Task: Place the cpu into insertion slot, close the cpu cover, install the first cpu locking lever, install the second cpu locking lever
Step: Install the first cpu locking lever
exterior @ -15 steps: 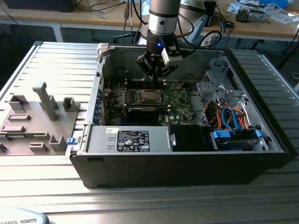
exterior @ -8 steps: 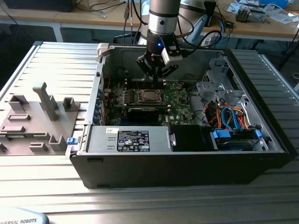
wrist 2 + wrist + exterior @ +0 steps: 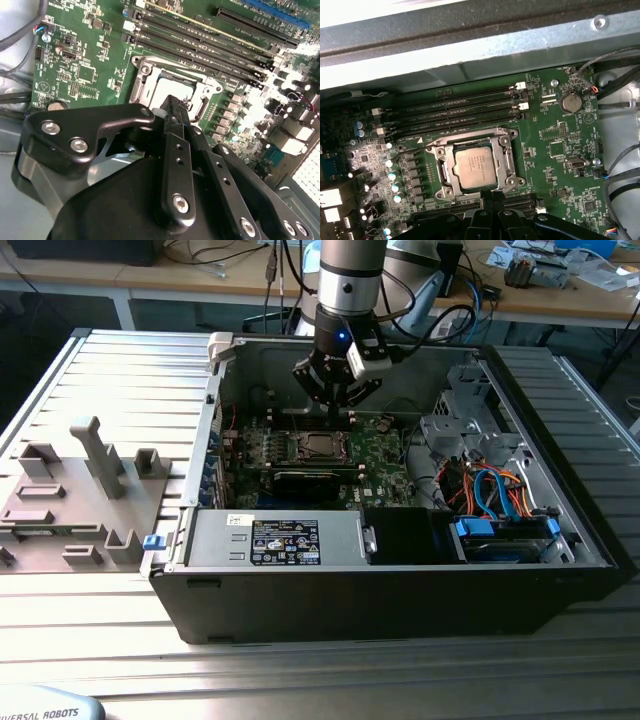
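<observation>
The gripper (image 3: 335, 412) hangs over the green board (image 3: 385, 455) inside the open computer case (image 3: 400, 585), near the middle of the exterior view. Its black fingers (image 3: 176, 127) are pressed close together with nothing between them. In the first wrist view the cpu (image 3: 476, 169) lies flat in the insertion slot (image 3: 445, 170), a little below the middle of the frame. The cpu cover (image 3: 507, 159) lies flat around the chip like a silver frame. The finger tips sit just beside the edge of the slot. Long black card slots (image 3: 455, 107) run beside it.
</observation>
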